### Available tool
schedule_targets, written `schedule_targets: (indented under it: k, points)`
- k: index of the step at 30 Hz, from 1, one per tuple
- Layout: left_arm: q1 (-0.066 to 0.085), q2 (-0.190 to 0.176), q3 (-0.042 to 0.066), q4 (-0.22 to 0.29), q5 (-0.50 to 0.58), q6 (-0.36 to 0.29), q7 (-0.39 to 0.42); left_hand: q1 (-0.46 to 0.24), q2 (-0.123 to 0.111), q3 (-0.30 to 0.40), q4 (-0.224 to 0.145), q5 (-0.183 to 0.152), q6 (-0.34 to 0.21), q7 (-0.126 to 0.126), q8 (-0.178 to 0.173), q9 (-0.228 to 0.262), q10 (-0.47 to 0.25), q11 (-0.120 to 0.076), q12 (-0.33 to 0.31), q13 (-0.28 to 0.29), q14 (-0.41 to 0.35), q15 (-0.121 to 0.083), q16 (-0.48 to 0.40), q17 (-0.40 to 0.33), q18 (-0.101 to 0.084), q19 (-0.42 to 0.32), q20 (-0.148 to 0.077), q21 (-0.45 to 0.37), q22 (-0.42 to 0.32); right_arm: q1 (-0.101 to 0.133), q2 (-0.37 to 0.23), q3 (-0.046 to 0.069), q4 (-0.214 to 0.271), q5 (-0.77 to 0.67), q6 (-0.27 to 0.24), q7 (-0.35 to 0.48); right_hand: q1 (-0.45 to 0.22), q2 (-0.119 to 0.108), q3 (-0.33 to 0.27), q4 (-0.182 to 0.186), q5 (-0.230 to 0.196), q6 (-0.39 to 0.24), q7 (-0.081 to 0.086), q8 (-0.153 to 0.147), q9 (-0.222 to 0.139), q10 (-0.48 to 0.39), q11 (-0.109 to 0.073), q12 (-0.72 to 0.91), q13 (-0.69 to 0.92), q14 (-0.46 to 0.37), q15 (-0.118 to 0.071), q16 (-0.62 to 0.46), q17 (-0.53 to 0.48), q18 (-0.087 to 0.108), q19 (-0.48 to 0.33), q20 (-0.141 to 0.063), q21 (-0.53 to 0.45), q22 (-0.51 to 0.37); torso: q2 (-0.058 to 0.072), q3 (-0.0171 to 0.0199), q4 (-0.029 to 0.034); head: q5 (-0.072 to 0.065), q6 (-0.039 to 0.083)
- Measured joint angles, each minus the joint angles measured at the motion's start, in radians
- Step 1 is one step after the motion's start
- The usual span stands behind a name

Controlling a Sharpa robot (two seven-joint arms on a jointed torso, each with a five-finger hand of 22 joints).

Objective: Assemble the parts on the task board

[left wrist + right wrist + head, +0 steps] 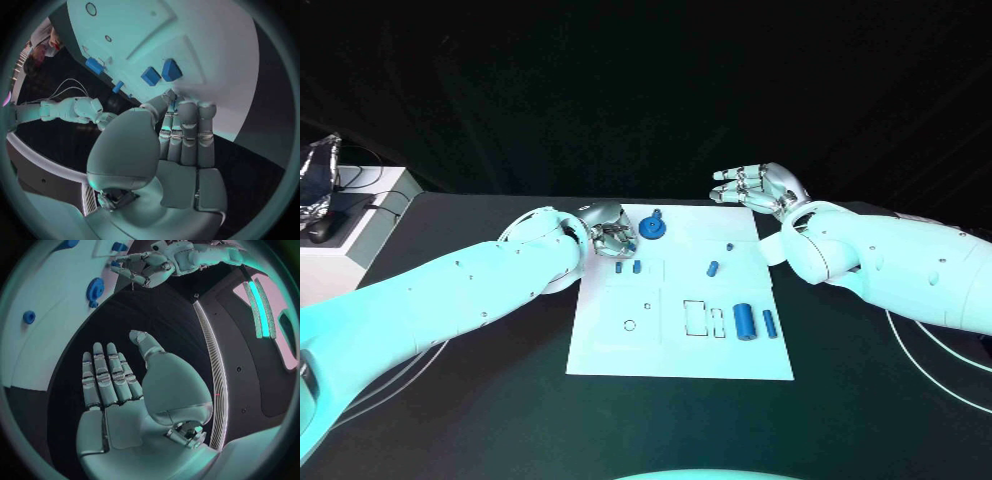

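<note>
Your left hand point(607, 237) hovered over the white board's point(678, 362) upper left corner, fingers together and holding a small blue piece, just beside the blue gear point(655, 229). Your right hand point(754, 187) hung past the board's far right corner, fingers loosely spread, empty. Two blue cylinders point(753, 321) lay at the board's right side.

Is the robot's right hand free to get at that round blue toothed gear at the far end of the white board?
Probably yes: the right hand is open, and the blue gear lies uncovered, though the left hand hovers close beside it.
</note>
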Motion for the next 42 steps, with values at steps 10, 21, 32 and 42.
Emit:
schedule_targets:
  k: [10, 21, 32, 42]
  points:
    - [-0.007, -0.003, -0.007, 0.003, -0.001, 0.000, -0.002, -0.003, -0.003, -0.007, -0.001, 0.000, -0.096, -0.017, 0.008, 0.001, 0.003, -0.004, 0.001, 0.003, 0.004, -0.004, -0.004, 0.001, 0.000, 0.000, 0.000, -0.012, 0.000, 0.000, -0.001, 0.000, 0.000, 0.000, 0.000, 0.000, 0.000, 0.000, 0.000, 0.000, 0.000, 0.000, 0.000, 0.000, 0.000, 0.000, 0.000, 0.000, 0.000, 0.000, 0.000, 0.000, 0.000, 0.000, 0.000, 0.000, 0.000, 0.000, 0.000, -0.0004, 0.0000, 0.000, -0.002]
    - [-0.008, -0.005, -0.007, 0.009, 0.000, 0.000, -0.006, 0.001, -0.022, -0.016, 0.014, 0.000, -0.327, -0.045, -0.001, -0.008, -0.005, -0.002, 0.004, 0.003, 0.004, -0.004, -0.004, 0.005, 0.000, -0.004, -0.004, -0.021, 0.000, 0.000, 0.000, 0.000, 0.000, 0.000, 0.000, 0.000, 0.000, 0.000, 0.000, 0.000, 0.000, 0.000, 0.000, 0.000, 0.000, 0.000, 0.000, 0.000, 0.000, 0.000, 0.000, 0.000, 0.000, 0.000, 0.000, 0.000, 0.000, 0.000, 0.000, -0.0004, 0.0004, 0.000, -0.002]
    - [-0.009, -0.012, -0.006, 0.009, 0.002, 0.001, -0.008, 0.005, -0.026, -0.023, 0.021, 0.000, -0.327, -0.040, -0.001, -0.008, -0.005, -0.002, 0.007, 0.003, 0.004, -0.004, -0.008, 0.007, 0.000, -0.004, -0.004, -0.020, 0.000, 0.000, -0.001, 0.000, -0.001, 0.000, 0.000, 0.000, 0.000, 0.000, 0.000, 0.000, 0.000, 0.000, 0.000, 0.000, 0.000, 0.000, 0.000, 0.000, 0.000, 0.000, 0.000, 0.000, 0.000, 0.000, 0.000, 0.000, 0.000, 0.000, -0.001, -0.0003, 0.0001, -0.001, -0.001]
    - [-0.008, -0.045, -0.004, 0.021, 0.003, 0.006, -0.014, 0.005, -0.026, -0.023, 0.021, 0.000, -0.194, -0.030, -0.001, -0.003, -0.005, -0.002, 0.009, 0.004, 0.004, -0.004, -0.008, 0.007, 0.000, -0.004, -0.004, -0.027, 0.000, 0.000, -0.007, 0.000, -0.001, 0.000, 0.000, -0.001, 0.000, 0.000, 0.003, 0.003, 0.000, 0.000, 0.000, 0.000, 0.000, 0.000, 0.000, 0.000, 0.000, 0.000, 0.000, 0.000, 0.000, 0.000, 0.000, 0.000, 0.000, 0.000, -0.001, -0.0008, 0.0006, -0.003, 0.000]
